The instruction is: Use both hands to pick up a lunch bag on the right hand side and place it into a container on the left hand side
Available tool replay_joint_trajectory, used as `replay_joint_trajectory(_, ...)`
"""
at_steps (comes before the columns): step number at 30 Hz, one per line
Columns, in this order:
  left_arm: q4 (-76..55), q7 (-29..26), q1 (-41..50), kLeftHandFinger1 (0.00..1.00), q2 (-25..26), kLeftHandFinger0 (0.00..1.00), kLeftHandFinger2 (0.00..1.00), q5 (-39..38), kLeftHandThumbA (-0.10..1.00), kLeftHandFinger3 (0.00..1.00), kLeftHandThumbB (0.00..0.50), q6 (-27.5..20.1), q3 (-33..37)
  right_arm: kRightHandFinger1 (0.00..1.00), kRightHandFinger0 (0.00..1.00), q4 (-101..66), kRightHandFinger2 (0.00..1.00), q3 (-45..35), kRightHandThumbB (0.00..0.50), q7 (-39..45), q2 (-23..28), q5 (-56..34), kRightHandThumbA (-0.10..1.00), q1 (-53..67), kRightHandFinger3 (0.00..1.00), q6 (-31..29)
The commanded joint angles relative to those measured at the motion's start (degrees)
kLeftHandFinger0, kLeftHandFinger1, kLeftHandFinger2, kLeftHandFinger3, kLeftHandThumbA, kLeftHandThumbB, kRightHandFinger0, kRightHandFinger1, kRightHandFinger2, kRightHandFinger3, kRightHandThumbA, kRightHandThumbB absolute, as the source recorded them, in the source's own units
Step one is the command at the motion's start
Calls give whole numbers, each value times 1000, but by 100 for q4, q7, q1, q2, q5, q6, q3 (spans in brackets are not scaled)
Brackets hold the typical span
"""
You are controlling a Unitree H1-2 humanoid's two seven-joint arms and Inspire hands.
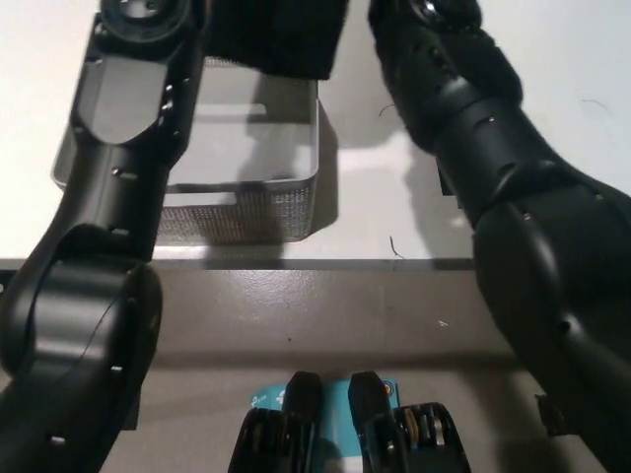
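Observation:
The black lunch bag (276, 37) hangs at the top middle of the head view, above the far part of the grey mesh container (246, 209). It sits between my two arms. My left arm (128, 118) rises along the container's left side and leaves the picture at the top, so the white left hand is out of view. My black right arm (463, 108) reaches up just right of the bag. Its hand end (414, 18) is out of view past the top edge. The bag's upper part is cut off.
The container stands on a white table (385, 212) near its front edge (325, 263). My arms cover much of the table on both sides. A small dark mark (392, 246) lies near the edge.

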State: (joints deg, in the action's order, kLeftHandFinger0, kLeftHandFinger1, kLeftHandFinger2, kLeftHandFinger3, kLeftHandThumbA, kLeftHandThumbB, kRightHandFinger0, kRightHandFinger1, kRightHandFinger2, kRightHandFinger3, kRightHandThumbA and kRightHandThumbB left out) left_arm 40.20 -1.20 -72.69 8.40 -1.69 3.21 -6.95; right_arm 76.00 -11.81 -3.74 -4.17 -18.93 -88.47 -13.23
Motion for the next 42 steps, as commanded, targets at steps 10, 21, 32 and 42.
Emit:
replay_joint_trajectory(10,-1654,-169,411,1000,-36,1000,1000,-90,1000,1000,225,593,-72,1000,1000,3,1000,126,30,840,-720,28,1000,-609,1000,-139)
replay_joint_trajectory(21,-1616,-226,815,1000,-126,1000,1000,-250,1000,1000,191,741,-206,1000,1000,199,1000,388,67,639,-786,305,1000,-352,1000,75)
replay_joint_trajectory(32,-2139,61,1722,1000,261,1000,1000,22,1000,1000,181,1478,77,1000,1000,253,1000,1049,60,402,-606,944,1000,125,1000,642)
replay_joint_trajectory(42,-1981,1201,2228,1000,2631,1000,1000,542,1000,1000,248,1257,914,1000,1000,-123,1000,2047,107,201,758,1790,873,420,1000,646)
